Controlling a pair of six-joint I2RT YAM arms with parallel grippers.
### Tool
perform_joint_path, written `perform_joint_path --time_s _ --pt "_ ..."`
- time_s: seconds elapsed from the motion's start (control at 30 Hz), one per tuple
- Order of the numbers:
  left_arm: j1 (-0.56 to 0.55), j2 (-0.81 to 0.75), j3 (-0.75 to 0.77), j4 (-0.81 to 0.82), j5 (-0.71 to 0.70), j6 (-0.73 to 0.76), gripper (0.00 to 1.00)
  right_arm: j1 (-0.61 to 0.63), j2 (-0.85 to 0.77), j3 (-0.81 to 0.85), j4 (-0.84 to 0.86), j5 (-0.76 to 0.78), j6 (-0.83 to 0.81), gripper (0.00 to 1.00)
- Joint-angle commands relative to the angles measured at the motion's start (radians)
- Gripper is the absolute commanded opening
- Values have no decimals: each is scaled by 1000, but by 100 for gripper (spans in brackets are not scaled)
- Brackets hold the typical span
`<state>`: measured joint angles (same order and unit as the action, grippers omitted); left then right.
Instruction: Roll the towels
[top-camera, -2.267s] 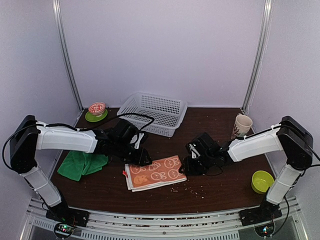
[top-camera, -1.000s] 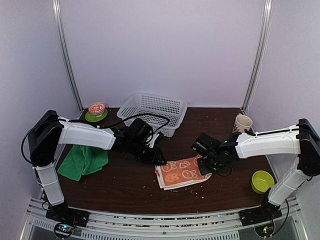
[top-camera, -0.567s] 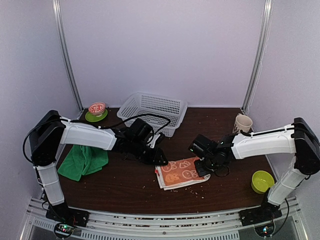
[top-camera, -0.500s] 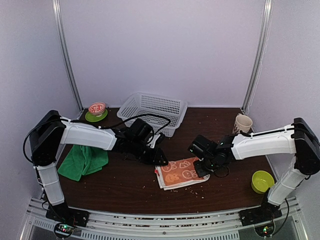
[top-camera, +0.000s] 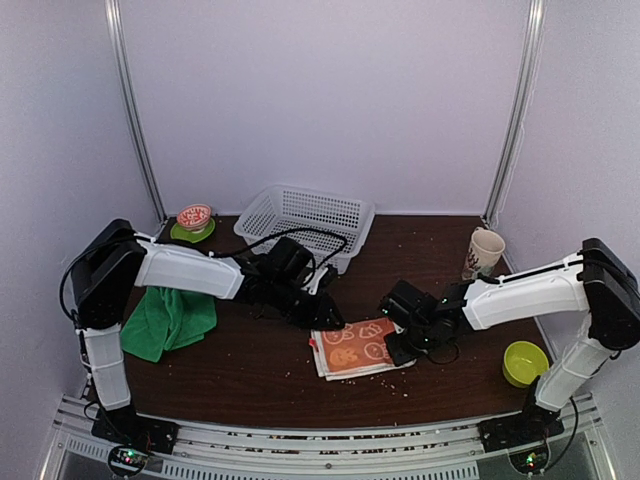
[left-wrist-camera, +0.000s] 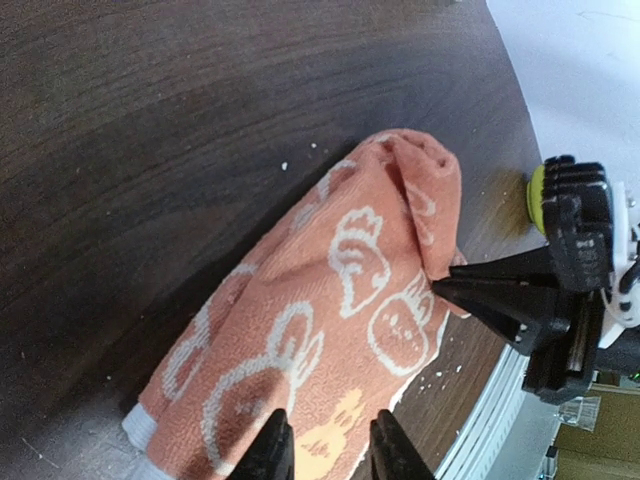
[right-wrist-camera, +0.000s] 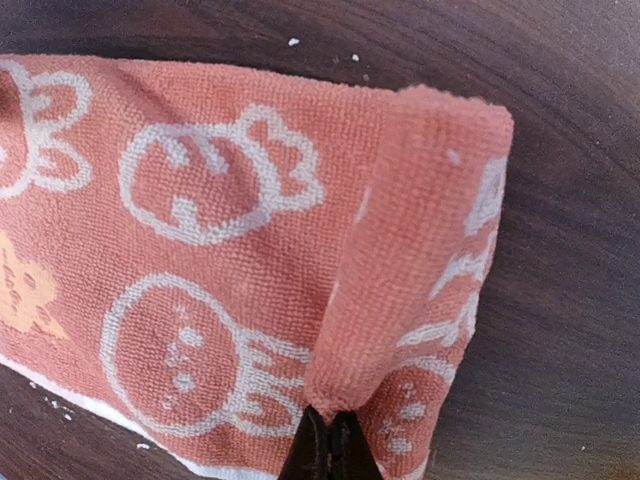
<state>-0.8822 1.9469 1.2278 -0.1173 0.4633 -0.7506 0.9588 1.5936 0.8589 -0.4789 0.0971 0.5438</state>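
Roll start on orange towel (top-camera: 358, 347), mid-counter (top-camera: 250, 375).
Far left: green towel (top-camera: 170, 320) bunched, no tool on it. Left tool (left-wrist-camera: 330, 450) straddles orange towel's left end, jaws narrowly apart, not gripping; can't tell if pressing on it or clear of it. Right tool (right-wrist-camera: 328, 445) clenched on right edge, folded over leftward to seed the roll.
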Motion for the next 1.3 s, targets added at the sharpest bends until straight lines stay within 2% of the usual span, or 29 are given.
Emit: perform_joint_path --time_s 0.0,0.37,0.77,1.27 --pt "-11 27 65 60 37 -24 28 5 6 -38 77 -46 -5 0" --pt "-38 143 191 123 130 -95 28 2 21 -86 155 -59 11 1" --pt "-58 274 309 216 200 -173 28 -2 25 -94 167 -59 16 0" --pt "-58 373 332 374 242 -317 25 -3 19 -100 168 -61 20 0"
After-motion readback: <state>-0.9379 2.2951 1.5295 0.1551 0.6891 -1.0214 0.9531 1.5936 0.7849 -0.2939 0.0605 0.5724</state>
